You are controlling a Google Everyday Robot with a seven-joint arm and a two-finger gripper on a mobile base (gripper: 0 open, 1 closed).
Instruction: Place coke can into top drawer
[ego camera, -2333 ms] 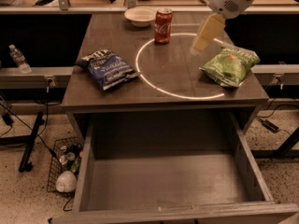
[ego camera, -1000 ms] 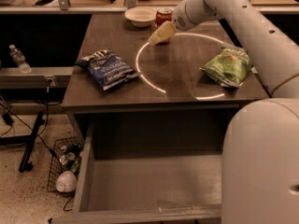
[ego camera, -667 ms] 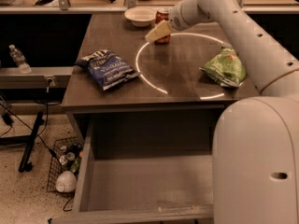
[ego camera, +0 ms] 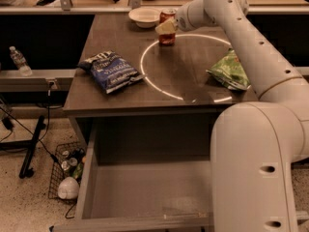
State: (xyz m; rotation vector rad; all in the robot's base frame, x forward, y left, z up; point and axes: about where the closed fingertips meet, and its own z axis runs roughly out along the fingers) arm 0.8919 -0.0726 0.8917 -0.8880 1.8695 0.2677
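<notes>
The red coke can [ego camera: 167,37] stands upright at the back of the table, just in front of a white bowl [ego camera: 145,17]. My gripper [ego camera: 166,27] is at the can and covers its middle from the right; the can's top and bottom show above and below it. The can rests on the table. The top drawer [ego camera: 145,190] is pulled open below the table's front edge, with a bare grey bottom. My arm [ego camera: 251,129] reaches over the right side of the table and fills the right of the view.
A blue chip bag [ego camera: 111,71] lies on the table's left part and a green chip bag [ego camera: 229,71] on the right. A water bottle [ego camera: 19,61] stands on a ledge at left. A wire basket [ego camera: 70,170] sits on the floor beside the drawer.
My gripper has moved left across the table from above the green bag to the coke can and now sits against it. The can has stayed in place.
</notes>
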